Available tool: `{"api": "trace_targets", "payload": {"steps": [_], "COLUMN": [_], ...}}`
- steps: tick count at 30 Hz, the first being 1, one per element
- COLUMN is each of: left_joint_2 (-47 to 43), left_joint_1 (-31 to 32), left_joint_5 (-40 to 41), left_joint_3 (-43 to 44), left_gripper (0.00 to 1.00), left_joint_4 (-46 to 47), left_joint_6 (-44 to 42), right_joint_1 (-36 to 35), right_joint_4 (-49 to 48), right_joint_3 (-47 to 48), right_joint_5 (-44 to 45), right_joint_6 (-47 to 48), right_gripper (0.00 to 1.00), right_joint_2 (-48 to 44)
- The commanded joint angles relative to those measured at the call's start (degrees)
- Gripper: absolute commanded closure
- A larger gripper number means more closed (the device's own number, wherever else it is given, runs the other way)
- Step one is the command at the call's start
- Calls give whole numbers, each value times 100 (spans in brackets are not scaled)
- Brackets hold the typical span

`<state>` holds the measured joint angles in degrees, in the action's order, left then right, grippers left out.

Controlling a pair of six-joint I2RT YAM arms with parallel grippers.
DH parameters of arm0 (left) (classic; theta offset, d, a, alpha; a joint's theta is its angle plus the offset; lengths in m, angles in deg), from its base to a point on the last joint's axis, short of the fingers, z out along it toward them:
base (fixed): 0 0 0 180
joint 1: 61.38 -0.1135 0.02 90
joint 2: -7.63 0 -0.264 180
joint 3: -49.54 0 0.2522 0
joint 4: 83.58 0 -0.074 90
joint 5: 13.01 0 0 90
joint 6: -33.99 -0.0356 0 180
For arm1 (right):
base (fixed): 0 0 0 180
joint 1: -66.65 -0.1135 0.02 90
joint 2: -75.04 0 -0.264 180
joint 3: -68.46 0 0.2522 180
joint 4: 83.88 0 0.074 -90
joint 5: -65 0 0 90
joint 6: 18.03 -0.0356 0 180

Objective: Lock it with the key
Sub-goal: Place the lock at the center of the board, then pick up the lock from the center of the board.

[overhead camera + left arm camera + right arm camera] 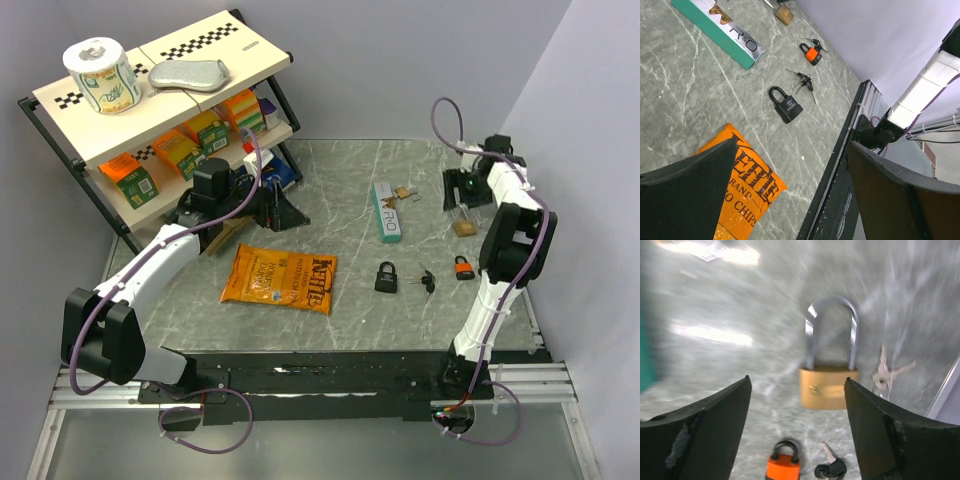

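Grey marbled table (330, 325), pale walls behind

- Brass padlock (829, 387) lay flat on the stone toward the table's 3 o'clock edge. Long axis ran 12 to 6 in the right wrist view, with the tall steel shackle at 12 and the body at 6. Could not tell whether the shackle was latched
- Key bunch (886, 372) lay at 3 o'clock of the lock body, just beside it and not in the keyway
- Right gripper (797, 387) hung above the lock, jaws spread wide with nothing between them. The lock sat ahead of the jaws, nearer the right-hand finger, its long axis lying along the line of the fingers rather than across it
- Judged the right arm far the nearer; the next move looked to depend on reaching the keys at 3 o'clock
- Left gripper (793, 145) was well apart, toward 9 o'clock, gaping fully and empty
- Orange padlock (781, 466) lay at 6 o'clock of the brass one
- Black padlock (386, 277) lay further toward 9 o'clock; white brand mark too small to read
- Teal box (720, 31), lettering looked like "R&O"
- Orange chip bag (280, 279), "KETTLE" on top; "BRAND" and "CHIPS" legible in the left wrist view
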<state>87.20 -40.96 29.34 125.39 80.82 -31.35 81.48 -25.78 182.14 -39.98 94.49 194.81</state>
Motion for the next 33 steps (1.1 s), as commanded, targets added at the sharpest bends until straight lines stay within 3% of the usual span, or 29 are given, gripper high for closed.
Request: {"api": "trace_targets", "payload": {"steps": [1,7,12,19,33], "left_joint_2": [-100,-117,-214,-214,-56], "left_joint_1": [-39,-100,-161,-214,-258], "left_joint_5": [-130,-68,-33,11,11], "left_joint_3": [234,278,146,120,172], "left_gripper": [4,4,4,4,3], "left_joint_4": [88,-53,-17,-88,9], "left_joint_6": [-85,-155,-111,-137,-14], "right_joint_1": [-586,-1105,-1237,-1430,-1615], "right_joint_4": [-40,584,472,-39,-39], "right_joint_3": [651,1766,2111,2111,2691], "right_joint_5": [-339,-251,30,189,215], "right_joint_6": [165,-406,-793,-635,-442], "right_gripper": [20,32,32,31,31], "right_joint_2": [-350,589,1004,1295,2024]}}
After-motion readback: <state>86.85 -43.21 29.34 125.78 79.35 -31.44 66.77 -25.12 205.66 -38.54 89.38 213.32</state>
